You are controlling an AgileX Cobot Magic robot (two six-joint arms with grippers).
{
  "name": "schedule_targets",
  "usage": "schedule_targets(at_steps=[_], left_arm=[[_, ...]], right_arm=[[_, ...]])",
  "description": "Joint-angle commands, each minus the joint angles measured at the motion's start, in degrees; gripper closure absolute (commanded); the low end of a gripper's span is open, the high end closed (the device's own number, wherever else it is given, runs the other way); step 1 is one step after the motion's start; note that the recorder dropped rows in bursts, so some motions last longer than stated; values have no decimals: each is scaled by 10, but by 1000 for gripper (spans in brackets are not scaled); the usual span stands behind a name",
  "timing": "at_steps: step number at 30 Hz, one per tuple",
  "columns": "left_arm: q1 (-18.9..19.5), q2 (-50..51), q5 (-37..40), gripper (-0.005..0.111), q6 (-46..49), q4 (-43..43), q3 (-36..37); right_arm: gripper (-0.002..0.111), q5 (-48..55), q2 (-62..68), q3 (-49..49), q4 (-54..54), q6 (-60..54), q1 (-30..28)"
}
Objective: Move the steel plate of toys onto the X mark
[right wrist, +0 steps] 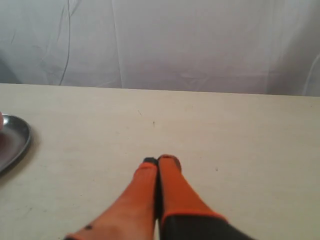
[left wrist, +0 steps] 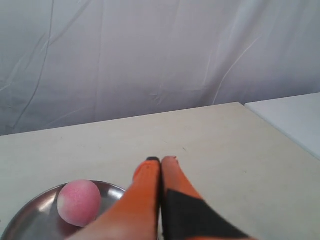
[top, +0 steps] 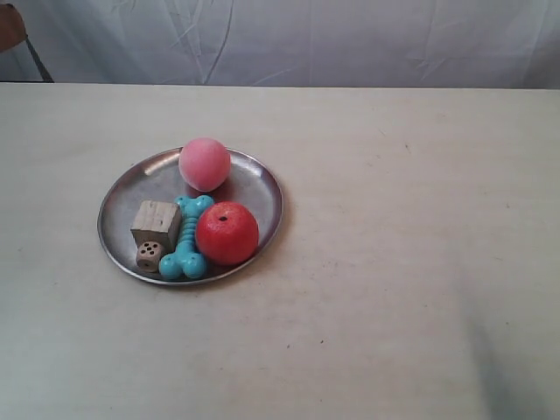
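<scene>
The steel plate (top: 259, 180) lies left of the middle of the table in the exterior view. It holds a pink ball (top: 205, 164), a red apple-like ball (top: 227, 233), a turquoise bone (top: 186, 238), a pale wooden block (top: 157, 222) and a small wooden die (top: 149, 255). My left gripper (left wrist: 161, 160) is shut and empty, hovering beside the plate (left wrist: 31, 218) and the pink ball (left wrist: 78, 202). Also shut and empty, my right gripper (right wrist: 159, 160) is over bare table, well apart from the plate's rim (right wrist: 17, 144). A tiny dark mark (right wrist: 153, 123) lies ahead of it; I cannot tell whether it is the X mark.
The cream table (top: 411, 289) runs back to a white cloth backdrop (top: 350, 39). Only a bit of one arm shows in the exterior view. A white surface (left wrist: 295, 117) adjoins the table's far corner in the left wrist view.
</scene>
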Motion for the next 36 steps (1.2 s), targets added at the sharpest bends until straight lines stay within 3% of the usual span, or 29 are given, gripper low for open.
schedule_targets(at_steps=[1, 19, 26, 27, 29, 30, 32, 34, 36], left_arm=[[-5, -3, -5, 106, -1, -9, 2], [-5, -2, -27, 106, 16, 65, 2], [-5, -21, -44, 106, -10, 37, 6], [-5, -35, -48, 106, -34, 58, 11], [-3, -90, -71, 106, -218, 211, 38], [1, -134, -85, 106, -378, 370, 68], [1, -210, -143, 106, -563, 551, 131], [1, -266, -234, 106, -576, 633, 191], [3, -296, -259, 106, -541, 666, 223]], right_arm=[[108, 14, -4, 1, -3, -3, -3], [108, 12, -4, 1, 8, -2, -3], [108, 12, -4, 1, 7, 0, -3], [108, 12, -4, 1, 7, 2, -3], [108, 13, -4, 1, 7, 2, -3], [108, 13, -4, 1, 7, 2, -3], [108, 13, -4, 1, 7, 2, -3], [108, 13, -4, 1, 7, 2, -3], [108, 13, -4, 1, 7, 2, -3]])
